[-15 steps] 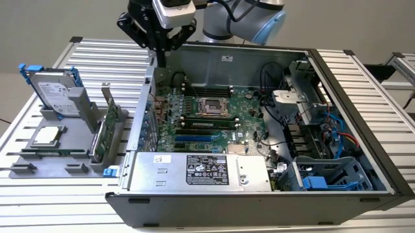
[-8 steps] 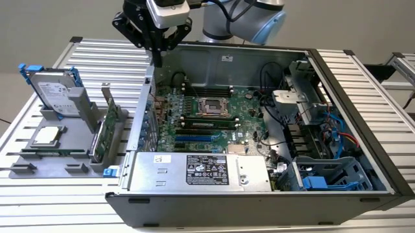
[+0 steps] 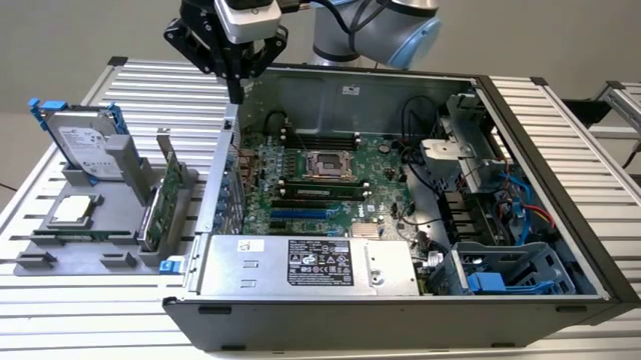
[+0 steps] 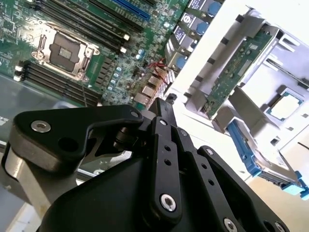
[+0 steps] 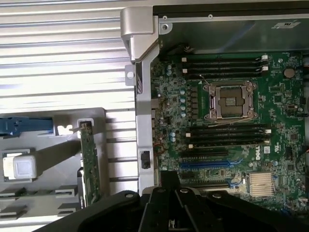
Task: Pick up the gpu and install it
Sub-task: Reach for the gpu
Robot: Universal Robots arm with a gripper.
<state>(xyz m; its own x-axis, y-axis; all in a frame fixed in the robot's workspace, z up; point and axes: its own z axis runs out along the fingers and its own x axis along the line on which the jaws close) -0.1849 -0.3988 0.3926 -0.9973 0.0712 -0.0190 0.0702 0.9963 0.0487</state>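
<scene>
GPU [image 3: 164, 196] stood on edge in a grey holder tray [image 3: 60, 247], on the exterior view's left of an open computer case [image 3: 561, 187] and apart from the gripper. A hard drive in a blue frame [image 3: 85, 142] stood upright in the same tray, and a processor chip [image 3: 75, 210] lay flat near it. The gripper [image 3: 237, 90] hung above the case wall nearest the tray, its black fingers pressed together with nothing between them. Inside the case lay the green motherboard [image 3: 320, 187].

In the second wrist view, the gripper [image 4: 161, 108] appeared closed and empty above the case edge. Beyond it, the GPU [image 4: 236, 72] sat in its tray slot, with the processor chip [image 4: 287, 104] and hard drive [image 4: 263, 159] alongside, and the motherboard [image 4: 72, 48] on the other side.

In the first wrist view, the GPU [image 5: 90, 164] stood edge-on in the tray, just beside the case wall. The gripper [image 5: 169, 180] sat over that wall's inner side, beside the motherboard [image 5: 227, 121].
</scene>
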